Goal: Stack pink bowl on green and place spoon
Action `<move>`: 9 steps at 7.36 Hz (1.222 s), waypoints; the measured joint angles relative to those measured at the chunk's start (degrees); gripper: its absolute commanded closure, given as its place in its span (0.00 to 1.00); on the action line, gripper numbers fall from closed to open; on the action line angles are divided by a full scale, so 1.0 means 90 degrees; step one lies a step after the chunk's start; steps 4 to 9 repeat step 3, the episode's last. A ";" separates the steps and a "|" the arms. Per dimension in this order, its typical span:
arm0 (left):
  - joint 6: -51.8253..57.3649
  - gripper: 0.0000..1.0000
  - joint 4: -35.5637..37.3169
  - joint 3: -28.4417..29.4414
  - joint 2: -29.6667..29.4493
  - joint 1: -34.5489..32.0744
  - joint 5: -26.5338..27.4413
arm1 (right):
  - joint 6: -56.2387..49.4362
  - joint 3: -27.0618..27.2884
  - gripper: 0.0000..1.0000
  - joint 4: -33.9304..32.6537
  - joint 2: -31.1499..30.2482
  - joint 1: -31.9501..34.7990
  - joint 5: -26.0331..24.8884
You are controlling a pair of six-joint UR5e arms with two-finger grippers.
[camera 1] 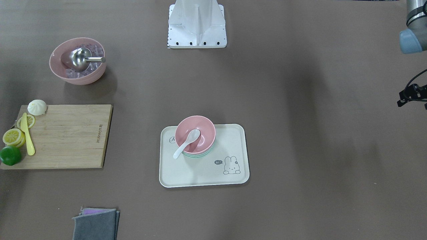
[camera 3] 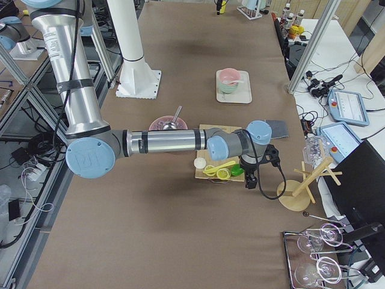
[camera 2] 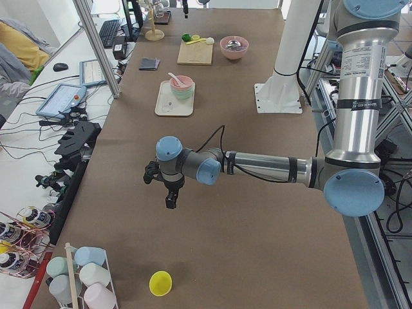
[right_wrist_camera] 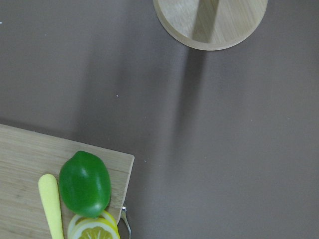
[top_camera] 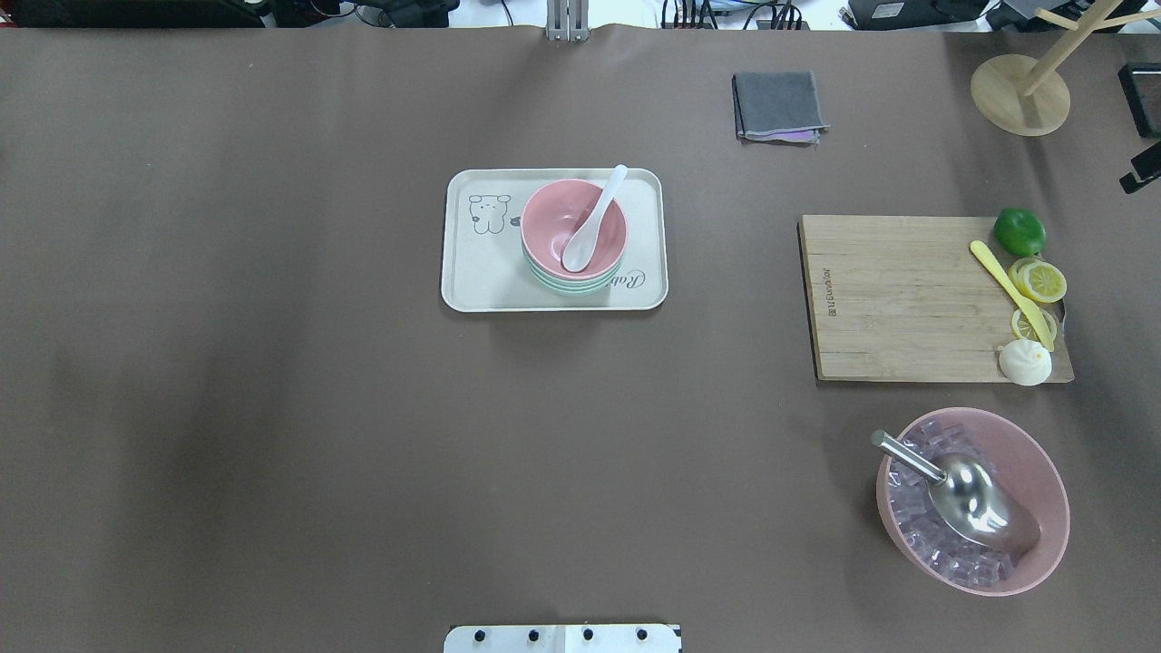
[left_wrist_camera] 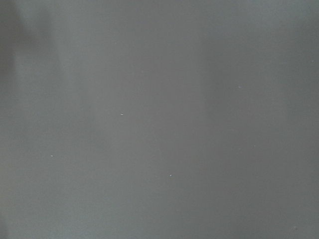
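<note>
The round pink plastic bowl (camera 1: 207, 132) is nested in the green plastic bowl (camera 1: 198, 155), with the white ceramic spoon (camera 1: 186, 143) inside. The left tool (camera 2: 170, 202) and the right tool (camera 3: 249, 183) are both open.

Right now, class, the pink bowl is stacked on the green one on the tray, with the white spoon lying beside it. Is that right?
No: the white spoon lies in the pink bowl, not beside it, as the overhead exterior view shows.
</note>
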 measured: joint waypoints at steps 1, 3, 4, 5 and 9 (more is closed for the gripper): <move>0.0000 0.02 0.0000 0.0000 0.0000 0.0000 0.0000 | 0.0019 0.0001 0.00 -0.0002 0.0005 0.0000 0.0003; 0.0001 0.02 -0.0007 0.0002 0.0007 -0.0001 0.0005 | 0.0036 0.0008 0.00 -0.0003 0.0010 0.0001 0.0009; 0.0001 0.02 -0.0007 0.0002 0.0007 -0.0001 0.0005 | 0.0036 0.0008 0.00 -0.0003 0.0010 0.0001 0.0009; 0.0001 0.02 -0.0007 0.0002 0.0007 -0.0001 0.0005 | 0.0036 0.0008 0.00 -0.0003 0.0010 0.0001 0.0009; 0.0001 0.02 -0.0007 0.0002 0.0007 -0.0001 0.0005 | 0.0036 0.0008 0.00 -0.0003 0.0010 0.0001 0.0009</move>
